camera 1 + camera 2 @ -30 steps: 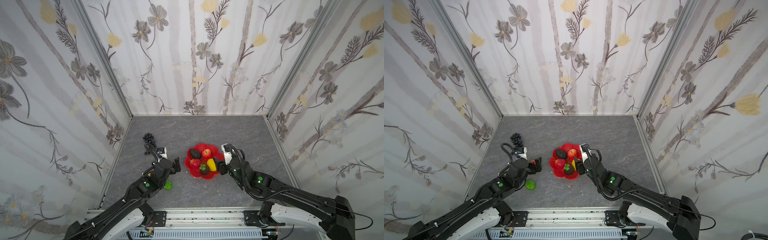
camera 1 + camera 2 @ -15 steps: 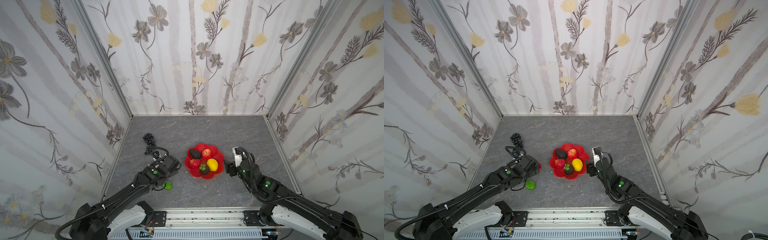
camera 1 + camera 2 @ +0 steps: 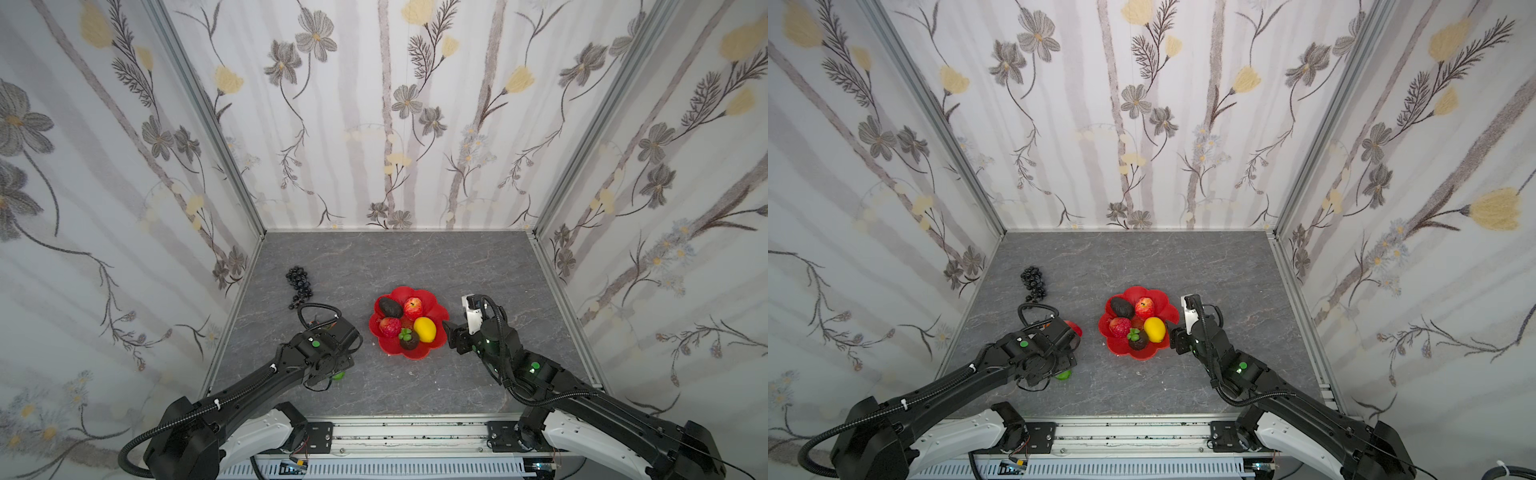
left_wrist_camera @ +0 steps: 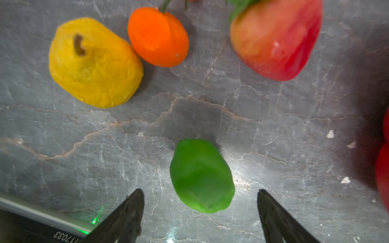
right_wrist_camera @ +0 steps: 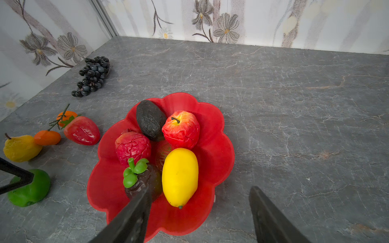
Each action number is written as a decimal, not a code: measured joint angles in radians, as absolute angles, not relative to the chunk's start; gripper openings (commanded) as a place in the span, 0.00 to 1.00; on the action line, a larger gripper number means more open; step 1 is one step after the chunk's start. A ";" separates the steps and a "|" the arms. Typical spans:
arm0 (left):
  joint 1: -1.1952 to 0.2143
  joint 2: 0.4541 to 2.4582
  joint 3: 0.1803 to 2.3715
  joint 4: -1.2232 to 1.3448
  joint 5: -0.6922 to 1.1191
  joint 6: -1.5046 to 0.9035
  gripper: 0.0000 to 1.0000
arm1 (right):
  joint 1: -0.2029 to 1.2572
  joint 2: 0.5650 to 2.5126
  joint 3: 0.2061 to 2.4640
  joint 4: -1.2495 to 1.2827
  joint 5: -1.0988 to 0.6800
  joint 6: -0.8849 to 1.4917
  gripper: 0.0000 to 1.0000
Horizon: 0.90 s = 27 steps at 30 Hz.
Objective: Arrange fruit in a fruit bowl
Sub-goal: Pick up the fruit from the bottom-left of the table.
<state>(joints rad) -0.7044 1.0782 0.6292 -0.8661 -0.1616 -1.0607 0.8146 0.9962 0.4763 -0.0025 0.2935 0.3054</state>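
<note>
Grey marble tabletop (image 3: pixel 415 257) holds the glossy lime (image 4: pixel 200 174) left of the fruit bowl (image 5: pixel 219 134), only partly between the spread tips of the left gripper (image 4: pixel 199 192), so closing could squirt it away; the right gripper (image 5: pixel 200 189) hangs parted, empty.

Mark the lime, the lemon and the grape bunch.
lime (image 4: pixel 201 176), left wrist view, middle of its body.
lemon (image 5: pixel 180 176), right wrist view, middle of its skin.
grape bunch (image 3: pixel 300 282), a top view, centre of cluster.

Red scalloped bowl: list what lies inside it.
Inside the red scalloped bowl lie a dark wrinkled avocado, a red apple, a bumpy red fruit, a yellow lemon and a dark round fruit with green leaves. The fruits cover most of the gold centre emblem.
</note>
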 measured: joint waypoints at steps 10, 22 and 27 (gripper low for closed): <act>-0.706 1.182 0.598 -0.762 -0.110 -1.085 0.76 | 0.813 0.998 0.476 -0.002 0.271 0.313 0.75; -0.706 1.246 0.577 -0.717 -0.129 -1.066 0.57 | 0.812 1.018 0.477 0.001 0.269 0.313 0.75; -0.706 1.246 0.580 -0.718 -0.146 -1.045 0.51 | 0.812 1.023 0.477 0.002 0.269 0.313 0.76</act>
